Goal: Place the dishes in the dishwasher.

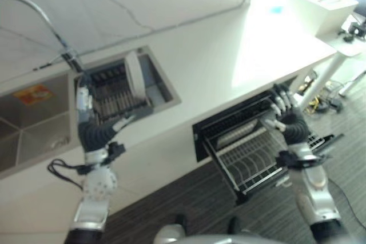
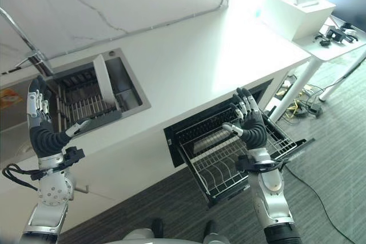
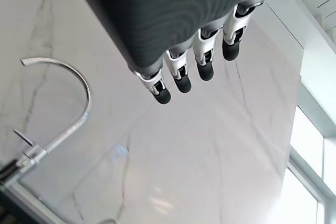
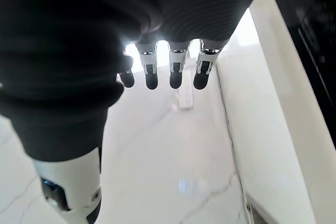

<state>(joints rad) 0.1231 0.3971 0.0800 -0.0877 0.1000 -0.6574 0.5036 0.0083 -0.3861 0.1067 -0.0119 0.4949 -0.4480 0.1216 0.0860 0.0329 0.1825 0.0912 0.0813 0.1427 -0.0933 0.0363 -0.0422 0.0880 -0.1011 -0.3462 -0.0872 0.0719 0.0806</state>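
Nearest you, both hands are raised, fingers straight and spread, holding nothing. Your left hand (image 2: 48, 132) hangs over the near edge of the sink (image 2: 134, 98); your right hand (image 2: 251, 124) hangs over the pulled-out rack (image 2: 223, 167) of the dishwasher (image 2: 177, 135).

Out from the left hand, the one dish in sight is a white plate (image 2: 106, 90), standing on edge in the dark drying rack (image 2: 80, 110) inside the sink, just past your fingertips. The tap (image 1: 34, 10) arches further left and far.

Out from the right hand, the wire rack looks bare, with free slots near and far.

You appear to be at the start: nothing loaded, plate not yet grasped. The next move probably calls for reaching the left hand forward and right, then pinching the plate's upper rim and lifting it straight up out of the tines.

Mind the sink's rim and the tap on the left. The tabletop (image 2: 217, 50) between sink and dishwasher is bare, so the carry to the right has room; its near edge overhangs the rack, so lower the plate from in front.
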